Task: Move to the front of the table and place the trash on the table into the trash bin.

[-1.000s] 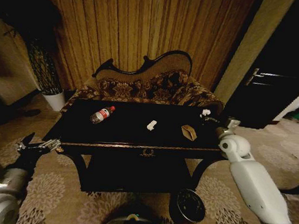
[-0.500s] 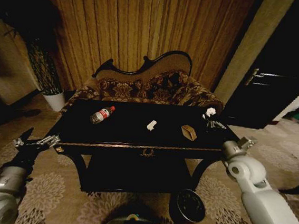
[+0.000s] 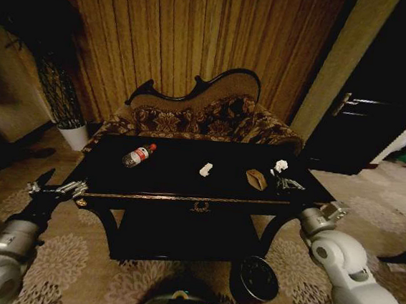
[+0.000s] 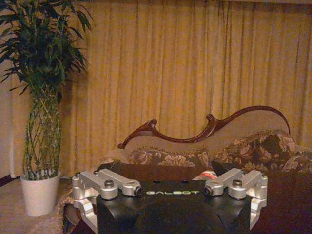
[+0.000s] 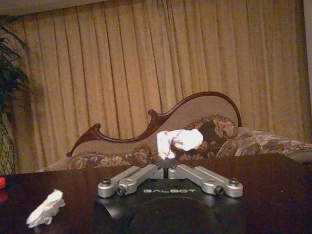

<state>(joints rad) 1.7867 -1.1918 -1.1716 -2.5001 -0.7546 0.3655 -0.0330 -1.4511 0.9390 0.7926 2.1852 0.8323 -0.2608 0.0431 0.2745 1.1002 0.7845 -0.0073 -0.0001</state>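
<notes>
Crumpled white scrap (image 5: 178, 140): pinched between the tips of my right gripper (image 3: 283, 175), fingers pressed together on it. Over the last second I have drawn that arm back from the table's far right corner toward the front edge, and the scrap has come with it. It now hangs above the right end of the table (image 3: 164, 181), at about 3 o'clock from the tan carton (image 3: 256, 179) and just beside it. I read this as a pick made and the carry begun.

Trash bin (image 3: 255, 279): on the carpet below the table's front right, at roughly 6 o'clock from my right gripper, dark and open at the top. The drop is not yet made; the arm must clear the table edge and come down.

Left on the tabletop, all unmoved:
- second white scrap (image 3: 206, 169), near centre
- tan carton, right of centre
- plastic bottle (image 3: 138, 155), red label, lying on its side at 9 o'clock from the centre scrap

Left gripper (image 3: 57, 189): fingers spread, holding nothing, off the table's front left corner, having crept slightly inward; otherwise idle.

Behind the table: floral sofa (image 3: 199, 119), curtain (image 3: 192, 36), potted plant (image 4: 41, 117) at 10 o'clock
</notes>
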